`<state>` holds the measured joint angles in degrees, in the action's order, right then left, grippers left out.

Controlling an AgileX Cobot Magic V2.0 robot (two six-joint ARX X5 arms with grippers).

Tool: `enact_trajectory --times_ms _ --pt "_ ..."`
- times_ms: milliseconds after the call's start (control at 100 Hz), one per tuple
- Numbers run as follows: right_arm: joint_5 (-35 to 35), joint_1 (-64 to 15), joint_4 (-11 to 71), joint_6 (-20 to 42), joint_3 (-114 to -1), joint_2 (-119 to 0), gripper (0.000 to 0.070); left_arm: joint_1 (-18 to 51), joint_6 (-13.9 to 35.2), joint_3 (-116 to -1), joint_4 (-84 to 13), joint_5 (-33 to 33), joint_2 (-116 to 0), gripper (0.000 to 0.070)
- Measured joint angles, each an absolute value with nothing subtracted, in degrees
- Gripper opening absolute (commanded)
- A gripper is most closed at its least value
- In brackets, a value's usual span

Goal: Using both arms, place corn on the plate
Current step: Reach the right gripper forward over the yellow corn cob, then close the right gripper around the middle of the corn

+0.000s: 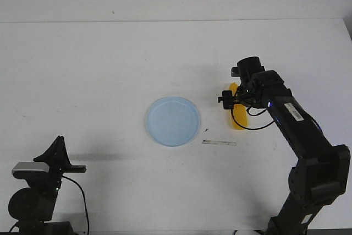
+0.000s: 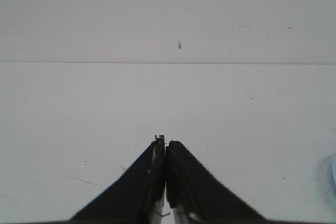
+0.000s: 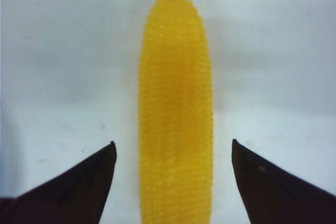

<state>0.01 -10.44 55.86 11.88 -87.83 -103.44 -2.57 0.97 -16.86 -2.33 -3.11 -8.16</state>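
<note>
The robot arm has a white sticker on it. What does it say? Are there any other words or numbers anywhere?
No text here can be read.
White label on the right arm: too small and blurred to read.
Strip on the table near the plate: no letters can be made out.
Corn, plate, both pincers: no words or numbers show.

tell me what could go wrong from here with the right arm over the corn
1. The right gripper is open with its jaws either side of the corn, clear of it; closing too high or off-centre could roll the rounded ear away.
2. The corn lies apart from the plate, so a weak grip may drop it on the table in between.
3. The left gripper is shut and far off, no ready backup.
</note>
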Motion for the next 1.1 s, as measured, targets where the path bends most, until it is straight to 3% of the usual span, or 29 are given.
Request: enact_trajectory --times_ms 480,640,750,1100 --pt "0.0 -10.8 53.9 11.9 -87.8 -108.4 0.0499 -2.6 1.0 -16.9 -2.3 -3.1 -8.2 0.0002" --pt "0.0 -10.8 54.0 11.9 -87.8 -110.0 0.0434 -2.6 1.0 -16.9 -2.3 -3.1 -8.2 0.0002" --pt "0.0 -10.8 54.0 12.1 -87.8 -110.0 0.0322 -2.6 1.0 -16.9 -2.3 -3.1 -8.2 0.0002" --pt "0.0 -10.7 54.0 12.3 -87.8 -110.0 0.0322 -2.6 1.0 -16.9 -2.3 -3.1 -8.2 0.0002"
